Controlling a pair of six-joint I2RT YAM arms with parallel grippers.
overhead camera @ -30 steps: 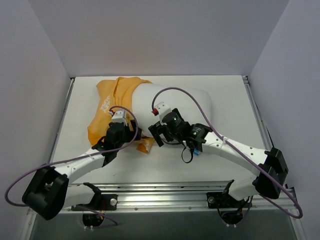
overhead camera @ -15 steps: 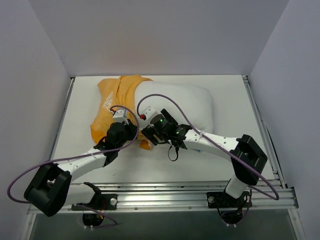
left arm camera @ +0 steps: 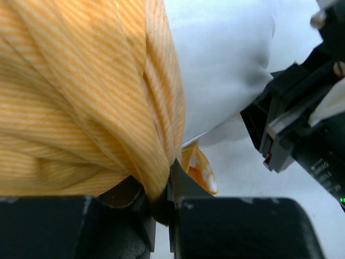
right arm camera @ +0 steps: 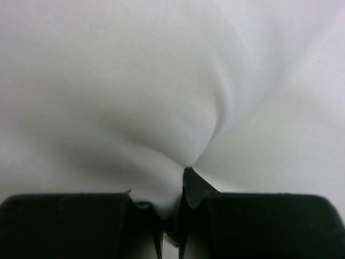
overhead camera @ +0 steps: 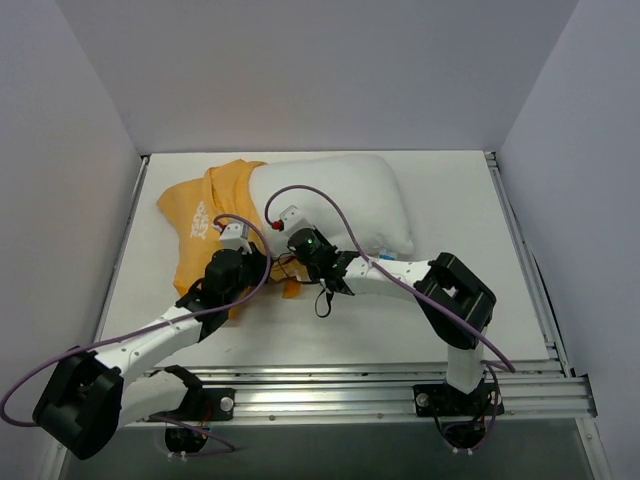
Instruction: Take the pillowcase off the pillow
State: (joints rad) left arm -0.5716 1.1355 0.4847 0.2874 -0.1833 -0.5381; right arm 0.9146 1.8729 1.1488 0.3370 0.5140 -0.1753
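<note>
Little legible in any view. White lettering (overhead camera: pixel 204 220) on orange pillowcase (overhead camera: pixel 185 205), top view only: pale marks on the left fold, partly readable as "KEY" and "OUSE". Left wrist view: striped orange cloth, white pillow and part of the right gripper. Right wrist view: plain white pillow (right arm camera: pixel 135 97) cloth only.

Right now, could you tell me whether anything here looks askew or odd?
Nothing spilled or damaged. The pillowcase is bunched over only the left end of the pillow, which lies tilted rather than square.
</note>
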